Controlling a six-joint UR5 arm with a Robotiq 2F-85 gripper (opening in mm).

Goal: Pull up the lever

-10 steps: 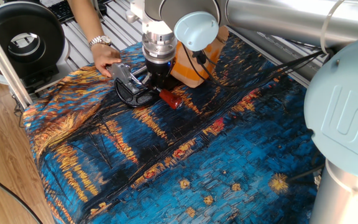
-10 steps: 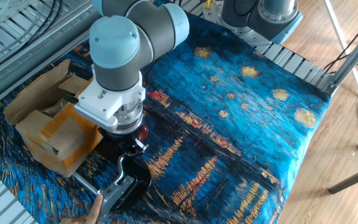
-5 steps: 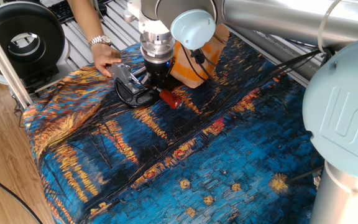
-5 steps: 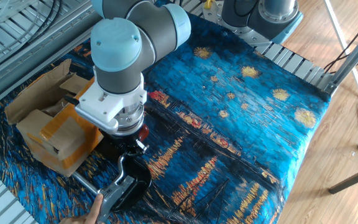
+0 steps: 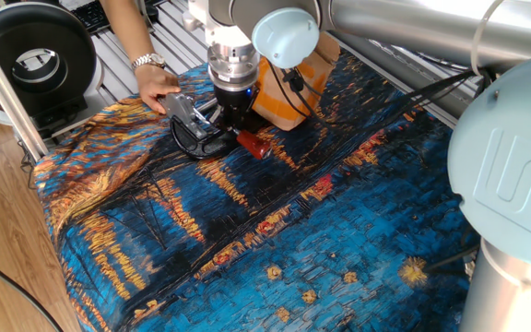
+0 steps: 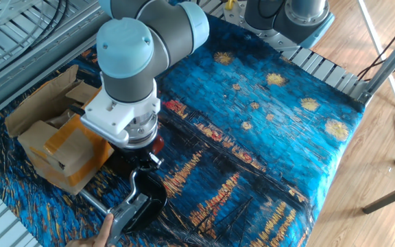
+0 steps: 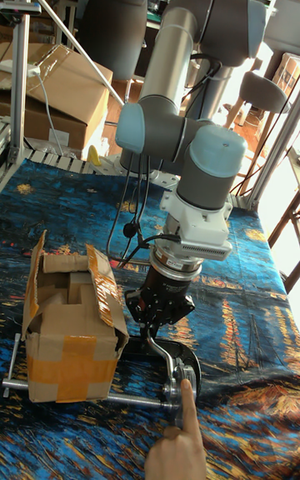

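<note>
Lever [image 5: 250, 144] — low on the cloth-covered worktop [image 5: 339, 240], red-brown knob beside the cardboard box [image 6: 53, 147]. Gripper [image 7: 158, 323] — down over the rod; jaw opening cannot be told. Hazards: knob slipping free; bracket [image 5: 184, 109] shifting under a person's hand [image 5: 159, 88].

Glossy red-knobbed metal lever [image 5: 250, 145], printed cloth [image 5: 275, 231]

The lever [image 5: 236, 138] is hemmed in: the cardboard box [image 6: 57, 147] stands just beside it on one side, and a person's hand [image 5: 158, 88] rests on its bracket opposite. The painted cloth [image 5: 339, 231] beyond its knob lies bare.
</note>
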